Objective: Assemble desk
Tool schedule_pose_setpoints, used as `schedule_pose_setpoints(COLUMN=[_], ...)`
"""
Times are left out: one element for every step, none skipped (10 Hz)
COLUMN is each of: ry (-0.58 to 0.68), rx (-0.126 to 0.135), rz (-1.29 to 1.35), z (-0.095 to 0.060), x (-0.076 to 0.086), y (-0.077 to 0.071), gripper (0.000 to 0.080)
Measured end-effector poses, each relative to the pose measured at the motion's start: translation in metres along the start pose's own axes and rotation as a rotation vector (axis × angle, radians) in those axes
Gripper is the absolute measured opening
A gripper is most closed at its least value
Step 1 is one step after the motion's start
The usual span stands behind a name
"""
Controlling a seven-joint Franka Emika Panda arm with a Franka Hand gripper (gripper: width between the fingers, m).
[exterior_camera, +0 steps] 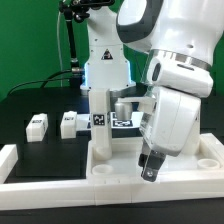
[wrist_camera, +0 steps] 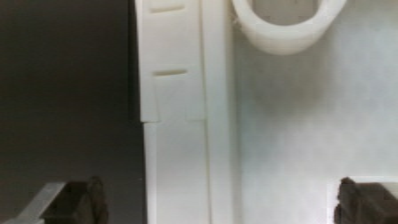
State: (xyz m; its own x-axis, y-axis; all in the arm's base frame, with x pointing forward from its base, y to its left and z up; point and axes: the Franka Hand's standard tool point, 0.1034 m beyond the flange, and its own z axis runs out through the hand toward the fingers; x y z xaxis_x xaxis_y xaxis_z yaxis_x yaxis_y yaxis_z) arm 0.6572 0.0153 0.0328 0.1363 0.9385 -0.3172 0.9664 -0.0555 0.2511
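The white desk tabletop (exterior_camera: 112, 168) lies flat at the front of the black table. One square leg (exterior_camera: 100, 122) with a tag stands upright on it near its left corner. Two loose tagged legs (exterior_camera: 38, 124) (exterior_camera: 70, 122) lie to the exterior view's left. My gripper (exterior_camera: 148, 170) hangs low over the tabletop's right part. In the wrist view the gripper (wrist_camera: 222, 205) is open, with dark fingertips (wrist_camera: 80, 205) far apart. The tabletop's raised rim (wrist_camera: 178, 120) and floor lie below, between the fingers, and a round socket (wrist_camera: 285, 25) shows farther on. The fingers hold nothing.
A long low white border bar (exterior_camera: 14, 158) runs round the front and left of the table. A flat tagged white sheet lies behind the upright leg, partly hidden by my arm. The robot base (exterior_camera: 100, 60) stands at the back.
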Motion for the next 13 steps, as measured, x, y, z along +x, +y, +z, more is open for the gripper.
schedule_pose_setpoints(ry=[0.0,0.0,0.0,-0.025,-0.043,-0.056,-0.062,-0.074,-0.08,-0.082,-0.083,-0.086,-0.087], rx=[0.0,0.0,-0.002,0.029,0.057,0.078,0.082,0.089,0.092,0.087,0.086,0.084,0.082], rz=[0.0,0.0,0.003,-0.009,0.018,0.054,0.059,0.112,0.163,0.254,0.333,0.437,0.5], z=[0.0,0.0,-0.002,-0.017,-0.043,-0.062,-0.07,-0.069,-0.066,-0.066,-0.066,-0.066,-0.066], x=[0.0,0.0,-0.002,-0.018,-0.039,-0.061,-0.083,-0.099,-0.103,-0.099,-0.098,-0.097,-0.097], y=[0.0,0.0,0.002,0.008,0.016,0.022,0.028,0.032,0.03,0.03,0.03,0.029,0.029], gripper=[0.0649,0.0649,0.0649,0.0649,0.0649,0.0649,0.0649,0.0649,0.0649,0.0649,0.0649,0.0649,0.0649])
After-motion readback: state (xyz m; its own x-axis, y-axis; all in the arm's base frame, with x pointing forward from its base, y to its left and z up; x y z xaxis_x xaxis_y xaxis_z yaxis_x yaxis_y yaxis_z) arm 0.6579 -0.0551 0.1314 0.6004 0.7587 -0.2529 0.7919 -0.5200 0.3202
